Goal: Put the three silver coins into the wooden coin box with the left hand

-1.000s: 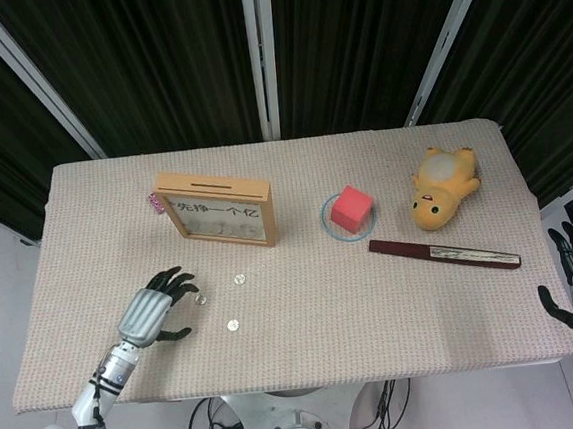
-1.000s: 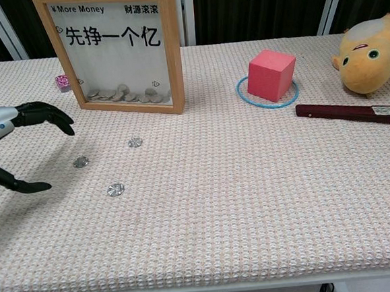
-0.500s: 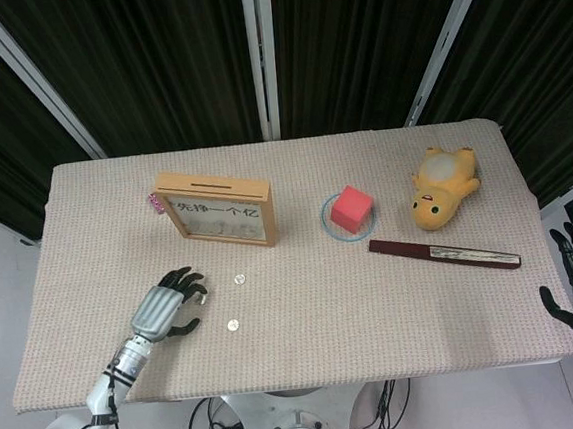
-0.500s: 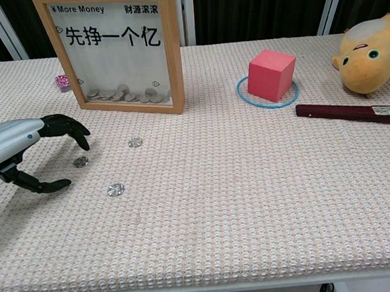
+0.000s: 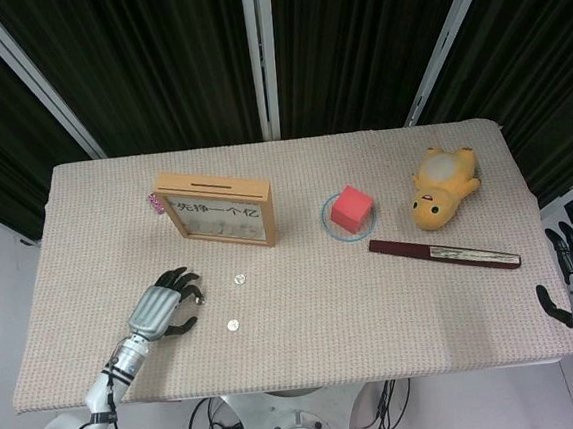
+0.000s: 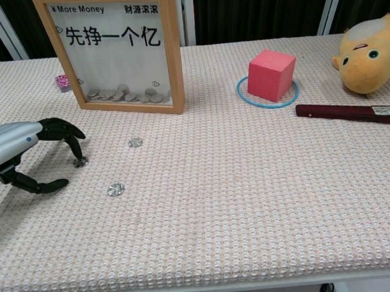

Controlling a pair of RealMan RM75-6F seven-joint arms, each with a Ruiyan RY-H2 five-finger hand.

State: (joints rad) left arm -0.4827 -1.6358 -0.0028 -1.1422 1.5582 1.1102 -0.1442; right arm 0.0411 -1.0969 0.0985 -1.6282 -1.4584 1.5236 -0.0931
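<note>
Silver coin (image 6: 81,162) under left robot hand (image 6: 19,146) shows only from the chest.

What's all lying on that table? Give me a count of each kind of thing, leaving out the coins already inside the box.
Loose silver coins: 3
Wooden coin box: 1
Red cube: 1
Blue ring: 1
Yellow plush toy: 1
Dark red folded fan: 1
Small pink thing beside the box: 1
Total: 9

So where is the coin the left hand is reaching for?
In the chest view that silver coin lies at the table's left, under the left hand's fingers, in front of the wooden coin box.
</note>
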